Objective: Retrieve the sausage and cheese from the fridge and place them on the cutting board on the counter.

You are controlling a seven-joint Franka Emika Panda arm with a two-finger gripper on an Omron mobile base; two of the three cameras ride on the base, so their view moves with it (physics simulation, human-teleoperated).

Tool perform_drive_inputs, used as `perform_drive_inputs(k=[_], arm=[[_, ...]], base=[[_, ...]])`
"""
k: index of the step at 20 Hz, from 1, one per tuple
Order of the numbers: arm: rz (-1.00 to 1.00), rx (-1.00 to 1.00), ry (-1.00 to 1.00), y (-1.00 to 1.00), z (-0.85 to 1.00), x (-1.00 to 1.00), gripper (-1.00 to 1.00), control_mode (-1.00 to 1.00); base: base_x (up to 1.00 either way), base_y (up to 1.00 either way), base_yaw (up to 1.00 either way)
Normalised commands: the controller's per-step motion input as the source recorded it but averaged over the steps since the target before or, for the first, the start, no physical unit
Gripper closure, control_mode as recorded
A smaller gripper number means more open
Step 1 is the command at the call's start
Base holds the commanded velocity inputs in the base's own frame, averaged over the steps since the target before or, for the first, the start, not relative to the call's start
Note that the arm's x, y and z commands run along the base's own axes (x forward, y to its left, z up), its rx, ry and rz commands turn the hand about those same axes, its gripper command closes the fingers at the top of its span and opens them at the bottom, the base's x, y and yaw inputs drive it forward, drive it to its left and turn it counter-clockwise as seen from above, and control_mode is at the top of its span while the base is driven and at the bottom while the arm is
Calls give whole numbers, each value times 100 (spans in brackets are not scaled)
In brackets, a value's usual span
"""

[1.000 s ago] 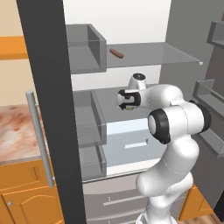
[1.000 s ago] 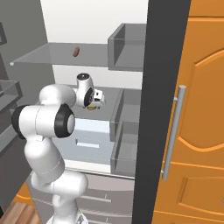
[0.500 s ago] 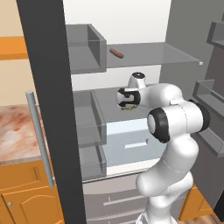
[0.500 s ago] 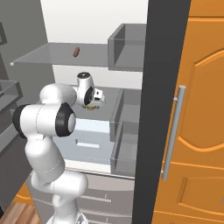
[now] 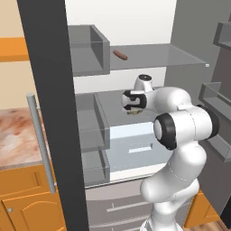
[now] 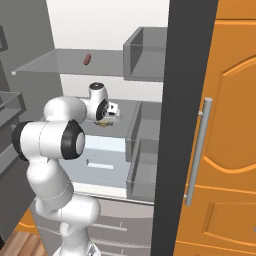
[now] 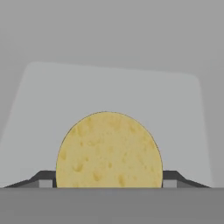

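Grey steel fridge [image 5: 54,135] stands open, its dark door edge running down the near left of the left base view; grey shelves and door bins inside, drawers below. Pinkish marbled counter [image 5: 16,137] lies to the left of the fridge, over orange cabinets [image 5: 27,198]. White arm reaches into the middle shelf level. Gripper [image 5: 134,108] sits just above that shelf, toward its left-centre; also seen in the right base view [image 6: 105,120]. Cheese [image 7: 109,151], pale yellow and pitted, sits between the two dark fingertips [image 7: 43,178] in the hand view, each tip touching a side: fingers clamped on the cheese. A yellowish bit shows at the hand [image 5: 134,111] in the left base view. Sausage [image 5: 120,55], reddish-brown, lies on the upper glass shelf, well apart from the gripper, above it; right base view agrees [image 6: 87,58].
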Motion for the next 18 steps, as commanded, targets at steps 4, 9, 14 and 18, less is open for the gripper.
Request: perform_drive_inputs(k=[4,9,14,18], arm=[[5,0,-1,-21,0,-88,100,-100],[4,4,0,-19,52,-95,100,-100],[4,3,0,0,92,-97,100,-100],[1,0,0,0,72,-100,100,-100]], base=[[0,0,0],[0,0,0],[0,0,0],[0,0,0]])
